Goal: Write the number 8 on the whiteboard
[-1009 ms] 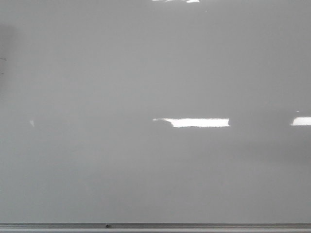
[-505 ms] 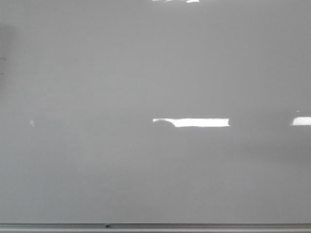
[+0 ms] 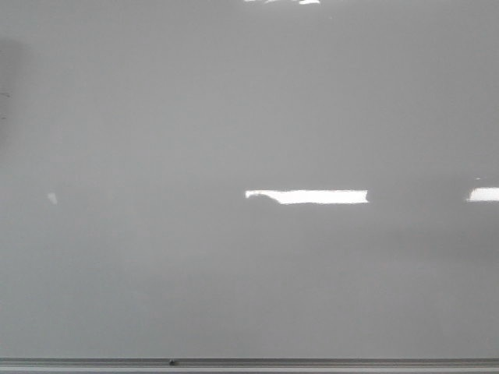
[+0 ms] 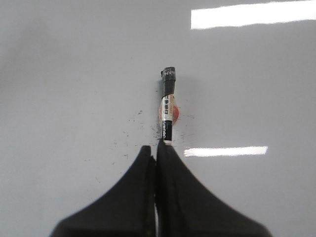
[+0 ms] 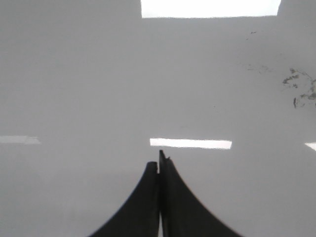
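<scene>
The whiteboard (image 3: 234, 117) fills the front view, glossy pale grey, with a thin grey edge strip (image 3: 312, 363) along the bottom. No number 8 shows in any view. Neither arm shows in the front view. In the left wrist view my left gripper (image 4: 156, 148) is shut above the whiteboard (image 4: 64, 74). A black and white marker (image 4: 167, 106) with a dark cap lies just past the fingertips, its near end at the tip of one finger; the jaws do not hold it. My right gripper (image 5: 159, 165) is shut and empty over bare whiteboard (image 5: 74, 74).
Small black ink specks (image 4: 129, 129) are scattered around the marker. Faint dark smudges (image 5: 298, 91) mark the board in the right wrist view. Bright rectangular light glares (image 3: 308, 196) lie across the board. A small dark spot (image 3: 172, 362) sits on the edge strip.
</scene>
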